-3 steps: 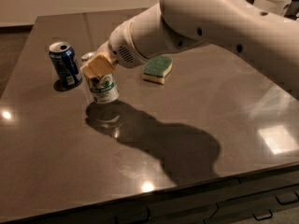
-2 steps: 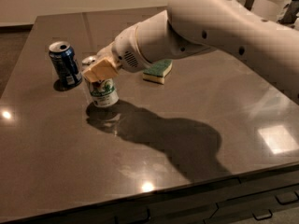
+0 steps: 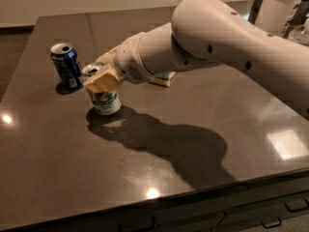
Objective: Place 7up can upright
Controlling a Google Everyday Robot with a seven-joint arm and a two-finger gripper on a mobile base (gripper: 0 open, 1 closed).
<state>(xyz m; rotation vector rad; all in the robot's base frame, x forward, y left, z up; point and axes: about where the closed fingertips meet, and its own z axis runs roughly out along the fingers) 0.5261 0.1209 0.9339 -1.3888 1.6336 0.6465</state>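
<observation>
The 7up can point(image 3: 105, 102), silvery-white with green markings, stands upright on the dark table point(image 3: 203, 129) at the left of the middle. My gripper point(image 3: 98, 76) reaches in from the right and sits around the can's upper part, its tan fingers point(image 3: 103, 81) against the can just under the rim. A dark blue can point(image 3: 66, 65) stands upright just to the left and behind, apart from the 7up can.
A green and yellow sponge point(image 3: 163, 78) lies behind my arm, mostly hidden by it. A white container point(image 3: 279, 6) stands at the back right of the table. The table's front edge runs along the bottom, with drawers below.
My arm has shifted slightly, and the can now rests with its base on the table; it stays upright in my gripper.
</observation>
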